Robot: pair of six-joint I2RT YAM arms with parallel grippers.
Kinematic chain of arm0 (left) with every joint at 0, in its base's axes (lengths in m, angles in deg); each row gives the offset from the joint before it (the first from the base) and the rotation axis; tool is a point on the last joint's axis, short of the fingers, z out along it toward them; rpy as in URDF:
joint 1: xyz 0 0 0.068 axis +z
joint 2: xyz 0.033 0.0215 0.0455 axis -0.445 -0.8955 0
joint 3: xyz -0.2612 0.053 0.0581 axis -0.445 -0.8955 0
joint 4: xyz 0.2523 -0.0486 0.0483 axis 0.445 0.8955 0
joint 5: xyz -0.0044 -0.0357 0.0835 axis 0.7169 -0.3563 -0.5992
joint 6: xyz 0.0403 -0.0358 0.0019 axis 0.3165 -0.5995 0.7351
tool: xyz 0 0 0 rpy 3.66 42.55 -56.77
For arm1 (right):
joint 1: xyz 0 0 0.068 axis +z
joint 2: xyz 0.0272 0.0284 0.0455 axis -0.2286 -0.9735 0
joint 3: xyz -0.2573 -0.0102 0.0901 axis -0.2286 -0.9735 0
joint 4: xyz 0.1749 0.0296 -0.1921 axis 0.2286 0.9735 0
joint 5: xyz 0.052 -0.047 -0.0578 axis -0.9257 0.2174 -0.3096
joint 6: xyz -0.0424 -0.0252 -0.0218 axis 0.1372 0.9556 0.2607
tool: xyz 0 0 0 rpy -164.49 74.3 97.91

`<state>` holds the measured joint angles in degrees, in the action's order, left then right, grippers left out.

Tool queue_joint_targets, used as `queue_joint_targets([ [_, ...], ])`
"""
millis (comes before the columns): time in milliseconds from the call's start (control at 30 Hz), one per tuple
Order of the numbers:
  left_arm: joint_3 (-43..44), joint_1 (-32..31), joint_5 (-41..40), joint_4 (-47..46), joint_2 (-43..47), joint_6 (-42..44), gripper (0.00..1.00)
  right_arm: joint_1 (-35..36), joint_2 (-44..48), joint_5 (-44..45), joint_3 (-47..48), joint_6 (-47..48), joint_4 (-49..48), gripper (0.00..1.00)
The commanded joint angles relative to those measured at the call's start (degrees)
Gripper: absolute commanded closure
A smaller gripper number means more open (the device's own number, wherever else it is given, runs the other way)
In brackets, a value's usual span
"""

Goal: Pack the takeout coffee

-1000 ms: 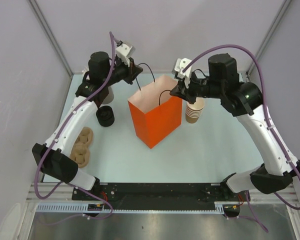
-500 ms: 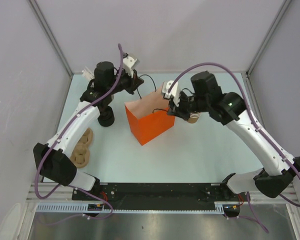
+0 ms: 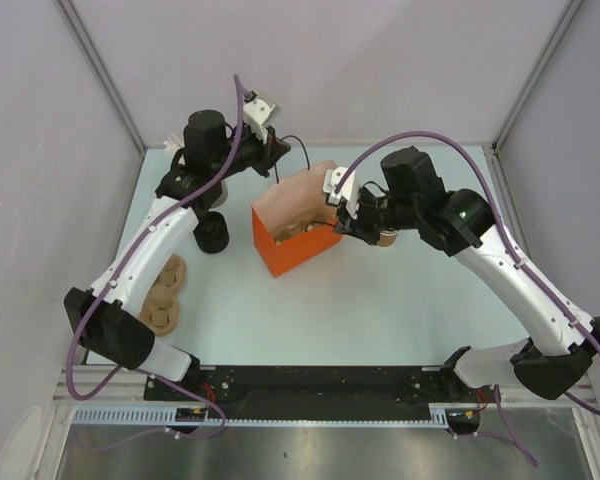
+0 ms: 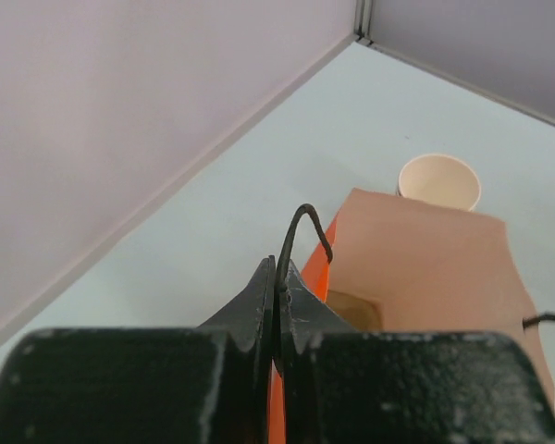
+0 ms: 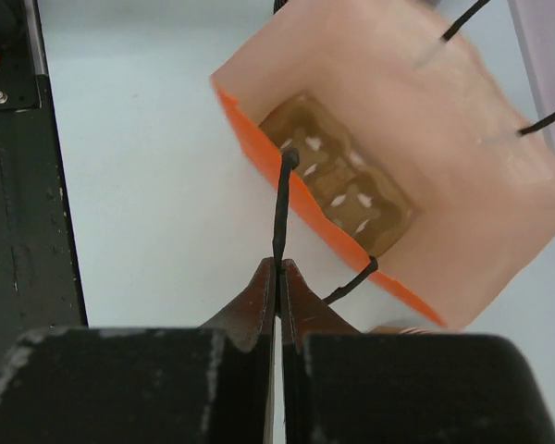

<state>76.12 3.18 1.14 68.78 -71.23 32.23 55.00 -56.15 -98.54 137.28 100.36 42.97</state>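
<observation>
**A:** How do the jaws stand?

**B:** Both pairs are pressed together on cord. The left gripper [image 4: 276, 277] pinches a thin black cord handle [image 4: 301, 222] of the orange paper bag [image 3: 290, 250], which is pale inside. The right gripper [image 5: 278, 268] pinches the second cord handle [image 5: 282, 203] on the opposite side.

**A:** And the bag?

**B:** Tilted between the arms over the pale blue tabletop [image 3: 380, 310], mouth open. A brown cardboard tray [image 5: 338, 180] lies at its bottom. A stack of lidless tan cups [image 3: 385, 237] stands just beside it.

**A:** The lidded tan paper coffee cup?

**B:** I cannot tell where it is.
</observation>
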Motion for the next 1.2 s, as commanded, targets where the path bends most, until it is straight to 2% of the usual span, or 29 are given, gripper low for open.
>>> queue_joint_targets([
  [0,7.2,-0.9,1.2,-0.1,-1.2,3.1,0.96,0.7,2.4,-1.6,-2.5,2.8,0.4,1.00],
  [167,7.7,-1.8,2.3,0.1,-2.5,4.4,0.97,1.5,2.6,-5.0,-5.8,5.7,6.4,1.00],
  [400,2.7,-5.1,2.9,3.3,-1.0,10.0,0.98,2.6,1.1,-8.6,-9.8,9.5,15.8,1.00],
  [533,2.4,-6.6,3.0,6.8,0.4,12.0,0.98,6.9,4.5,-4.1,-18.6,8.8,12.9,1.00],
  [733,4.6,-9.5,2.5,14.9,1.8,15.1,0.98,7.4,6.8,-1.8,-26.3,6.9,10.5,1.00],
  [900,3.9,-11.7,2.4,19.5,3.3,16.0,0.98,7.4,8.1,-1.7,-29.0,5.9,9.2,1.00],
  [1167,0.8,-12.9,4.4,21.3,5.5,15.0,0.98,8.8,8.3,-1.2,-30.8,5.2,7.4,1.00],
])
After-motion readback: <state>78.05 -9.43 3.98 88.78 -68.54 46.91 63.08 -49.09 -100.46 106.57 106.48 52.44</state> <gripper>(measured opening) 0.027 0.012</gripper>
